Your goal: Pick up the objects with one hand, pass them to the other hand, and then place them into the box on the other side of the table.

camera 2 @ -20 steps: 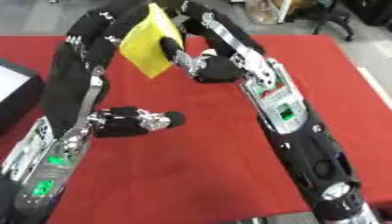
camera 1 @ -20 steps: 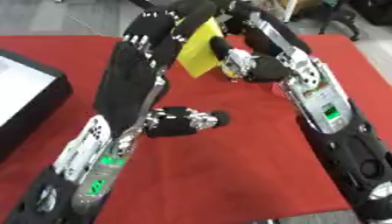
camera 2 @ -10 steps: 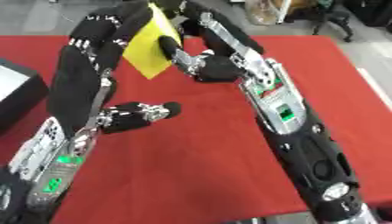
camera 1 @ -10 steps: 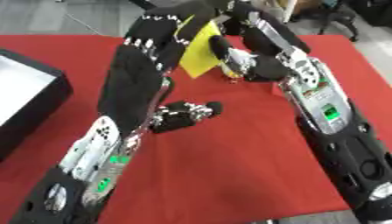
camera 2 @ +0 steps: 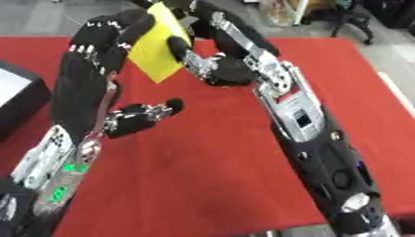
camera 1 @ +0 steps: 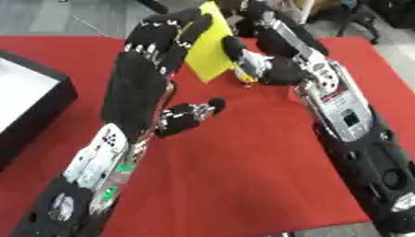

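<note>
Left hand [camera 1: 158,44] is up high over the middle of the table, seen from the back, fingers curled forward so the tips sit on the near face of the yellow card [camera 1: 212,48]. Its thumb [camera 1: 191,115] sticks out lower down toward the right, touching nothing. Right hand [camera 1: 263,67] is pressed up against the card's right edge, with the fingers bent in toward it; the contact is in plain view, and it's actually gripping. Looks like both hands are on the card at once.

Compared with a second ago, the left hand's thumb has swung up and away from the cloth, and the left forearm stands steeper. The card itself has barely shifted, still wedged between the two hands, though the left fingers now cover less of its left side. The whole view has stayed still, so none of that is camera.

The card is a flat yellow rectangle held in the air above the red tablecloth [camera 1: 243,162], standing nearly on edge. Its long axis runs diagonally, upper corner leaning away toward the far side and lower corner pointing down and slightly left toward the cloth.

The black box [camera 1: 32,111] with a pale inside sits at the left edge of the table, well apart from the card.
</note>
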Tool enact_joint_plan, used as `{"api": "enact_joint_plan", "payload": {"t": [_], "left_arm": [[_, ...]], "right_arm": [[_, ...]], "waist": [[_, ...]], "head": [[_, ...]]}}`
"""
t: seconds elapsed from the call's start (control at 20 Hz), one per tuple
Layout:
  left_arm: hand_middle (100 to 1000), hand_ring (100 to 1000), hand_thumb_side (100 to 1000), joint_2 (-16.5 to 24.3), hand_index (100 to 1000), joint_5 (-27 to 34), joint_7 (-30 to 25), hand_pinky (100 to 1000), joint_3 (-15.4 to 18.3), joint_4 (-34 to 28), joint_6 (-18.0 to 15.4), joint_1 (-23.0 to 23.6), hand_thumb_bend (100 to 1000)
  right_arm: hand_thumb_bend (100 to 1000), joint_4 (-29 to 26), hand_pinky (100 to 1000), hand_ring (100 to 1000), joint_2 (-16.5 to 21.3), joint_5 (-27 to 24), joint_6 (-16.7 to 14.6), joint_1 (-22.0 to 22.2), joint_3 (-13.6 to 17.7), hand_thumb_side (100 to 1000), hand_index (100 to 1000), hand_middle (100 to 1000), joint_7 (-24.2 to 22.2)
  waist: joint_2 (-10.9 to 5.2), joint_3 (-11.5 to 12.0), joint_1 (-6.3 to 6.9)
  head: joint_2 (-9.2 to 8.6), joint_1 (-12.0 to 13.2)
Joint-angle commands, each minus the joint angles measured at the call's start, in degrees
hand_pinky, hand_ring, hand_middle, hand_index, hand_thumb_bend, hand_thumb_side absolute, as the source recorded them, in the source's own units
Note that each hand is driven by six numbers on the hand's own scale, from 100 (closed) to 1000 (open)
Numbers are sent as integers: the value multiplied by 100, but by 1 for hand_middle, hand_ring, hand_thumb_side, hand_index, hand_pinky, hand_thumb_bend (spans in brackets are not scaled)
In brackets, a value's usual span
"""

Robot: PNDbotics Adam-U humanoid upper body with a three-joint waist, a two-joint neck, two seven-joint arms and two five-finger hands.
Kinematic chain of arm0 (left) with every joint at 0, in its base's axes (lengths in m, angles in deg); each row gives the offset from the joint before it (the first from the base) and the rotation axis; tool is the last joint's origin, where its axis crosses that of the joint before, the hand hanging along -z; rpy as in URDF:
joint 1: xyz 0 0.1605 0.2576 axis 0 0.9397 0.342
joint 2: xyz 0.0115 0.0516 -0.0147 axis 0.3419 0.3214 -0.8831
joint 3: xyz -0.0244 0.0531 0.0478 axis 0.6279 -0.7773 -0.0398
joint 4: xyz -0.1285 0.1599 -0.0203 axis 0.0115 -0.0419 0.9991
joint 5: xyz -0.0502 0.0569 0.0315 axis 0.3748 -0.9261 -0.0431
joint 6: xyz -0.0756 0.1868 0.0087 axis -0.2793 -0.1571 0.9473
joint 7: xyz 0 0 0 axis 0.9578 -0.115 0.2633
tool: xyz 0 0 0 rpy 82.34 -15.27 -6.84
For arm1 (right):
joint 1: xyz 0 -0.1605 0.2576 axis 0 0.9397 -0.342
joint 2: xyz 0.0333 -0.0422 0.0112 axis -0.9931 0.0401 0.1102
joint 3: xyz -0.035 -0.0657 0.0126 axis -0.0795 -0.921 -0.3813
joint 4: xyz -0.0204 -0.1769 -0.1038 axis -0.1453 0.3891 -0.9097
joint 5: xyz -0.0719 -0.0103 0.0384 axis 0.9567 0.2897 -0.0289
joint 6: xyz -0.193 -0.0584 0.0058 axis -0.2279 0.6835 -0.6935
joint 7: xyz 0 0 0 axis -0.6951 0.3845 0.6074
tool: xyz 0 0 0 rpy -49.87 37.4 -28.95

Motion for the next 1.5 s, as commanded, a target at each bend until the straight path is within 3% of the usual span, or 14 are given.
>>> {"api": "enact_joint_plan", "payload": {"t": [0.05,0.55,0.85,1.15,1.3,1.5], "left_arm": [[740,708,196,-85,879,56,136,736,76,-15,16,-121,831],[686,659,151,-193,823,158,779,689,85,128,-69,-310,796],[593,580,147,-222,727,185,1318,628,85,147,-163,-392,715],[524,503,113,-223,653,164,1546,548,74,247,-239,-429,495],[488,470,134,-220,603,174,1599,512,76,275,-287,-425,357],[465,450,160,-214,567,240,1713,502,92,278,-348,-408,255]], "right_arm": [[100,-113,637,343,56,-48,10,-74,26,528,831,118,-5],[100,-113,636,340,24,-181,68,-85,-64,527,830,117,-154],[100,-99,635,340,12,-246,96,-86,-87,529,829,117,-226],[100,-103,635,340,6,-309,134,-83,-85,529,828,117,-273],[100,-107,635,342,5,-327,145,-81,-79,527,828,118,-295],[100,-111,643,354,2,-360,152,-74,-70,554,836,143,-338]], "waist": [[-95,-2,1],[-80,-37,-21],[-63,-52,-21],[-54,-65,-25],[-53,-65,-26],[-51,-65,-27]], "head": [[4,-1],[-5,-21],[-21,-40],[-22,-38],[-16,-43],[-10,-44]]}}
